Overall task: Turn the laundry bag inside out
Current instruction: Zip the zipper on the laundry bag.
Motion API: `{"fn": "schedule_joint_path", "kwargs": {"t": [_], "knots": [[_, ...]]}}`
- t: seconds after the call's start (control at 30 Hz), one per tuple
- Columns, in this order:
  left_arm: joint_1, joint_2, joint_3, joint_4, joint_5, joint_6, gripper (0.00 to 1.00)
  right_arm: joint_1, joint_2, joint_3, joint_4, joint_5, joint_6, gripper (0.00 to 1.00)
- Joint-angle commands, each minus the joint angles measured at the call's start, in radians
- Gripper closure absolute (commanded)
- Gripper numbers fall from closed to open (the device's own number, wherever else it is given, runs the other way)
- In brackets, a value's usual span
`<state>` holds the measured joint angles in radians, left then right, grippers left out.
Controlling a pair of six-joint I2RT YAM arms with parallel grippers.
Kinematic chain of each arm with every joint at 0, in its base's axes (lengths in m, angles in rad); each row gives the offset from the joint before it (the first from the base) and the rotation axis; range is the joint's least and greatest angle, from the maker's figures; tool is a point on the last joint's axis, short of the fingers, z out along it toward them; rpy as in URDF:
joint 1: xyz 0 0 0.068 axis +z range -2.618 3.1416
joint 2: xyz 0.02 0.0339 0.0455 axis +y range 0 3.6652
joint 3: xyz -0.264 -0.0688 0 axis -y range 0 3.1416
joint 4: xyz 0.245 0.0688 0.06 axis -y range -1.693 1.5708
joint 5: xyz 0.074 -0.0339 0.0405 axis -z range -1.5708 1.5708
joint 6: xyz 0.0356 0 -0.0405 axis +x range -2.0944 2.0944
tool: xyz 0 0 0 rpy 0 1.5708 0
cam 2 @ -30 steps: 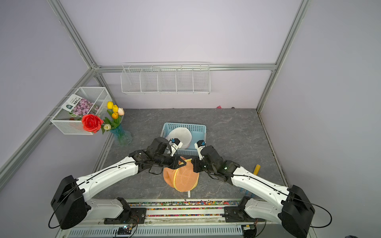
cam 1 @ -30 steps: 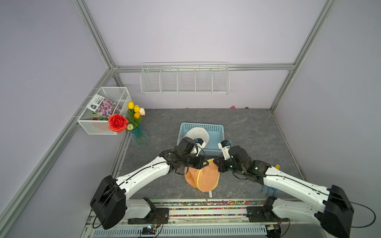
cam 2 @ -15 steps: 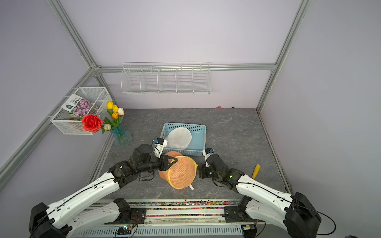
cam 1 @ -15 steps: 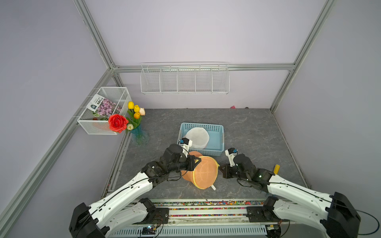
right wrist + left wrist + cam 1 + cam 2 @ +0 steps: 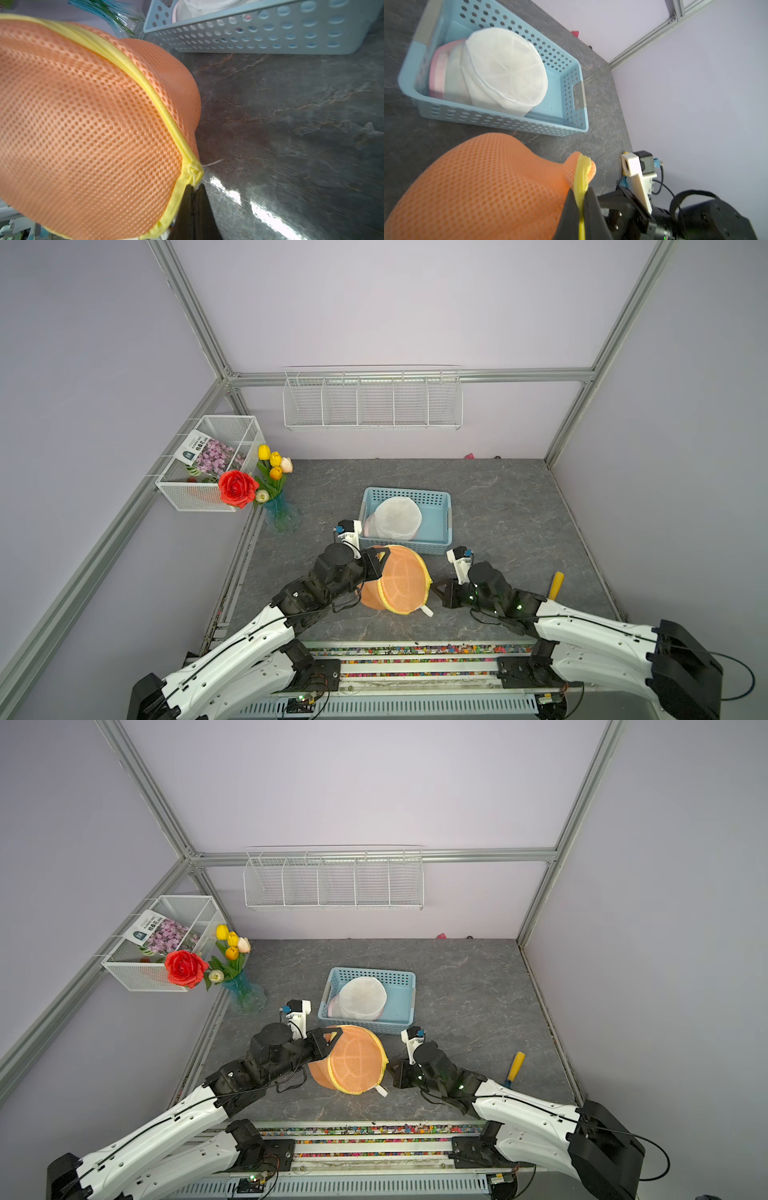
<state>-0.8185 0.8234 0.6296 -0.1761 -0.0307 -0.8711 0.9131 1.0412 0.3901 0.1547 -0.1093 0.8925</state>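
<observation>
Top views: the orange mesh laundry bag (image 5: 399,580) sits between the 2 grippers, just in front of the blue basket (image 5: 440,541). The left gripper (image 5: 380,559) clamps its far rim, and the right gripper (image 5: 435,593) meets its right edge.

Left wrist: both fingers (image 5: 591,207) are pinched tight on the bag's yellow trim.

Right wrist: the fingers (image 5: 202,207) are closed together on the yellow seam's corner, with the mesh bulging just beyond them.

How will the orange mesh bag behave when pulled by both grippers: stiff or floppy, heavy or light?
Probably floppy: the bag dents and bulges between the two pinches. Likely light: it is thin open mesh, and the left gripper and right gripper each hold only its yellow trim. That trim might slip from such narrow grips.
</observation>
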Motion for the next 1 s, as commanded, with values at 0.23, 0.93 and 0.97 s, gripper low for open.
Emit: {"fn": "schedule_joint_path", "kwargs": {"t": [0.23,0.93,0.97], "knots": [[-0.010,0.003,0.001,0.182,-0.177,0.026,1.00,0.131,-0.011,-0.034,0.037,0.002,0.083,1.00],[-0.094,-0.010,-0.019,0.127,-0.310,0.112,1.00,0.267,-0.031,0.078,0.144,-0.239,-0.085,1.00],[-0.094,-0.013,-0.024,0.127,-0.323,0.111,1.00,0.267,-0.036,0.085,0.141,-0.247,-0.091,1.00]]}}
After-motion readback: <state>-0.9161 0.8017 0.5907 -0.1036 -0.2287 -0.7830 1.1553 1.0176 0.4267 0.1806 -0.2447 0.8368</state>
